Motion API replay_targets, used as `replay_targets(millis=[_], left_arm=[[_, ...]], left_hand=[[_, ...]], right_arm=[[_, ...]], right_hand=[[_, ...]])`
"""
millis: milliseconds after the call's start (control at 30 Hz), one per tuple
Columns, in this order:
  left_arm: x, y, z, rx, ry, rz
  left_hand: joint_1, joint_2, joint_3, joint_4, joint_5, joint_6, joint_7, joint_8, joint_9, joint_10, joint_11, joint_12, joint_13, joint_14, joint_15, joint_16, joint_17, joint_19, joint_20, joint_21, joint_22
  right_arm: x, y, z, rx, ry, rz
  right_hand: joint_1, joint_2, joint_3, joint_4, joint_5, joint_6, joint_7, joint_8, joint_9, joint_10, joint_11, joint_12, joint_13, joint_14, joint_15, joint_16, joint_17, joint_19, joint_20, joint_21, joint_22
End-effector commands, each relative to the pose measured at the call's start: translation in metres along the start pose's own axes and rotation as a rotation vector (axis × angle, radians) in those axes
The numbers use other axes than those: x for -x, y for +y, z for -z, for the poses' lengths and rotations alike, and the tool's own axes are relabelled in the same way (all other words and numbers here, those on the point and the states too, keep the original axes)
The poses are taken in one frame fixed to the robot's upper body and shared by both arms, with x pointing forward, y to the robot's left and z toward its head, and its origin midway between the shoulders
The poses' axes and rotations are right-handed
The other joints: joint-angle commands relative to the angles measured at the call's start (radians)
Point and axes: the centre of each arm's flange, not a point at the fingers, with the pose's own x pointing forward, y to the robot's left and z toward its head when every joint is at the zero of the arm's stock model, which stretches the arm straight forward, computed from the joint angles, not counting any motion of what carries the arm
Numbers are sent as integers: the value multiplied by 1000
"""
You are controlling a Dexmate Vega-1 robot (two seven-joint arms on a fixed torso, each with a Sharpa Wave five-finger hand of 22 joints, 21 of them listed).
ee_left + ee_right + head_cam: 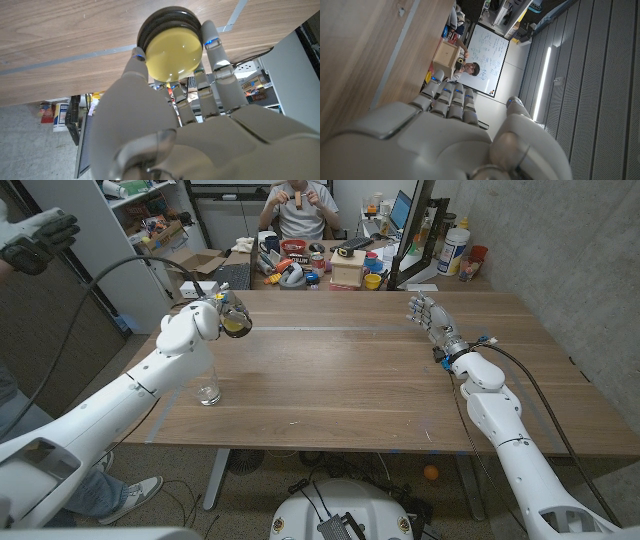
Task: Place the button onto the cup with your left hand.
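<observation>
The left hand (pixel 222 315) is raised above the worktop (pixel 340 380) with its fingers (pixel 212 52) closed around the button (pixel 172 50), a round yellow dome on a dark ringed base, held between the thumb on one side and the other fingers on the other. The cup (pixel 209 388), a clear glass, stands upright on the worktop nearer the robot, close to the left forearm and well apart from the held button. The step in hand looks to be the carry, so the hand needs to draw back toward the cup and settle directly over its mouth before letting go. It would help to level the button so its base meets the rim evenly, since a tilted release could tip it off or into the glass, and the forearm should stay off the cup. The right hand (pixel 430 317) stands at the far right of the worktop, fingers loosely extended, holding nothing.
</observation>
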Motion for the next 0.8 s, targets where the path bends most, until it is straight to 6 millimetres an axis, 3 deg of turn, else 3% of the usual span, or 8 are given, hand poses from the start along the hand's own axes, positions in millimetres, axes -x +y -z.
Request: replay_targets(millis=[33,500,800], left_arm=[[26,8,0,-10,-68,0],[57,11,8,-11,-145,17],[65,21,11,-1,-171,26]], left_hand=[[66,74,16,20,6,5,4,0,1,11,1,-2,6,99,-87,2,20,-4,-1,-4,5],[64,74,20,22,8,3,11,-2,0,12,2,-5,10,104,-83,-2,21,-14,2,-10,6],[62,74,22,23,9,3,13,-3,-1,15,3,-6,12,109,-82,-3,22,-19,3,-13,6]], right_arm=[[2,8,-5,5,-5,13],[1,19,-14,24,-16,10],[2,25,-14,24,-9,17]], right_hand=[[5,-8,-1,-2,6,-1,-6,8,-1,3,-1,4,5,7,0,-2,-1,13,0,-5,6],[4,-7,-1,-3,6,-1,-7,8,-1,2,-1,3,5,7,1,-2,-1,21,2,-7,6],[4,-6,-1,-4,6,-1,-6,8,-1,2,0,3,5,11,1,-1,-1,24,3,-10,6]])
